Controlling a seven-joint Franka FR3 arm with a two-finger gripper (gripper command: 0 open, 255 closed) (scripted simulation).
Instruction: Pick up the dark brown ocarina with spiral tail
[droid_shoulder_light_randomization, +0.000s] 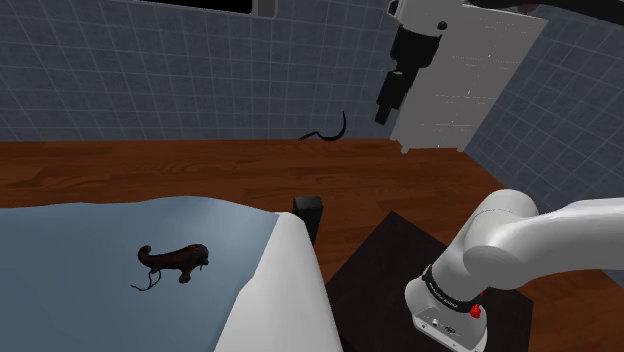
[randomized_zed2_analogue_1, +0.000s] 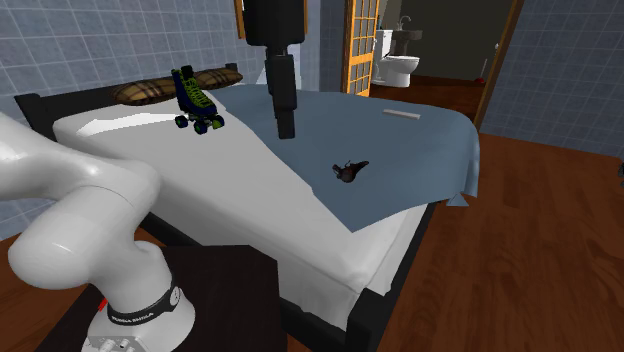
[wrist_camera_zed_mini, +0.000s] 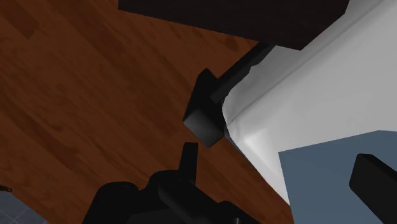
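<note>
The dark brown ocarina with a curly spiral tail (droid_shoulder_light_randomization: 178, 262) is lying on the pale blue bedspread (droid_shoulder_light_randomization: 70, 240), nothing touching it. The all-black two-finger gripper (droid_shoulder_light_randomization: 385, 112) is hanging well above it, fingers standing apart and empty. In the second exterior view the ocarina is sitting at roughly its 4 o'clock, and a green-and-black roller skate (randomized_zed2_analogue_1: 197, 103) is sitting around its 9 o'clock.

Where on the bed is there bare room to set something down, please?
The blue blanket is bare between the ocarina and the small white bar, and out to its corner. The white sheet is bare from the roller skate to the near edge. It is crowded by the pillow, where the skate stands.
</note>
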